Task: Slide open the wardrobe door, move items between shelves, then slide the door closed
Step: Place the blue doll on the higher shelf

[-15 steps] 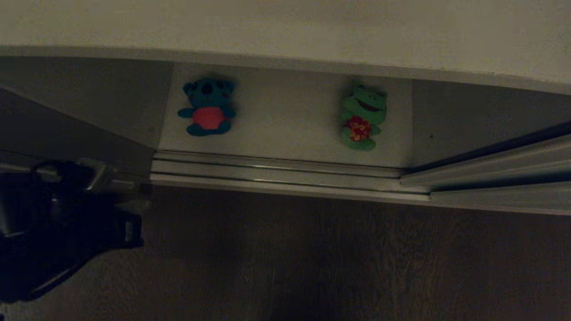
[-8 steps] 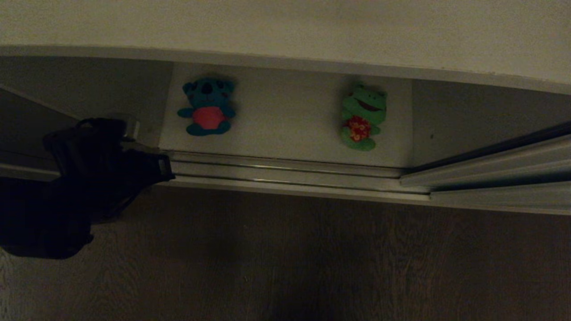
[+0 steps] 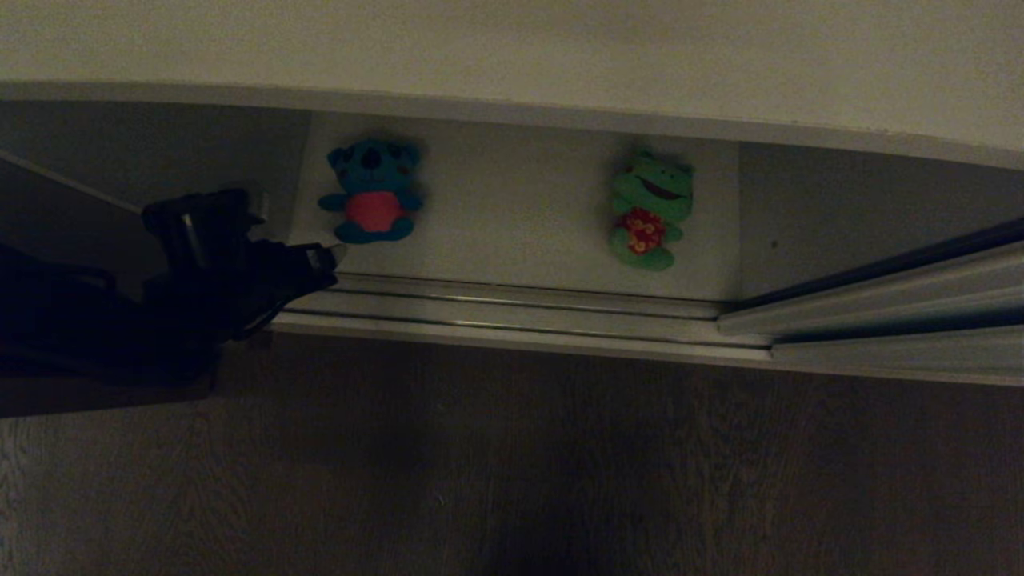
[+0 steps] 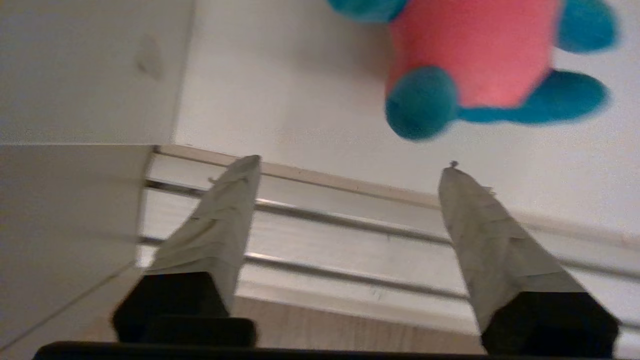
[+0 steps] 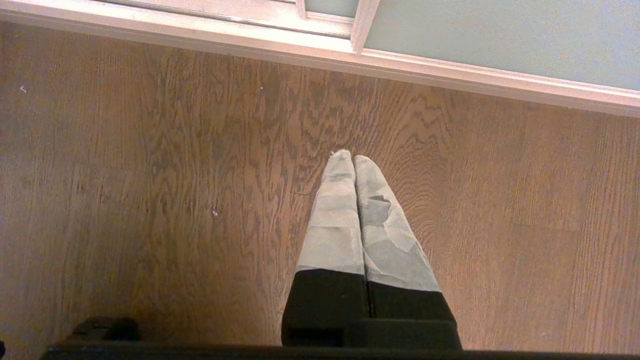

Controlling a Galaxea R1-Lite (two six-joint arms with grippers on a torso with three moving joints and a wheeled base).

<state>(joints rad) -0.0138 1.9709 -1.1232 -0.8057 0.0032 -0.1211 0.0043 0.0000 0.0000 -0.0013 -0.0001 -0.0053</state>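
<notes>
A blue plush toy with a red belly lies at the left of the lower white shelf. A green frog plush lies at its right. My left gripper hovers over the door track at the shelf's front left corner. It is open and empty. In the left wrist view the blue plush lies just beyond that gripper. The upper shelf spans the back. The sliding wardrobe door stands slid to the right. My right gripper hangs shut over the wooden floor, and the pale green door is beyond it.
A metal double track runs along the wardrobe's front edge. Dark wooden floor fills the near side. A white inner side wall stands close to the left gripper's left finger. Bare shelf lies between the two toys.
My left arm has swung from the floor at the lower left towards the wardrobe and to the right, ending near the blue plush. The toys and door have not moved.
</notes>
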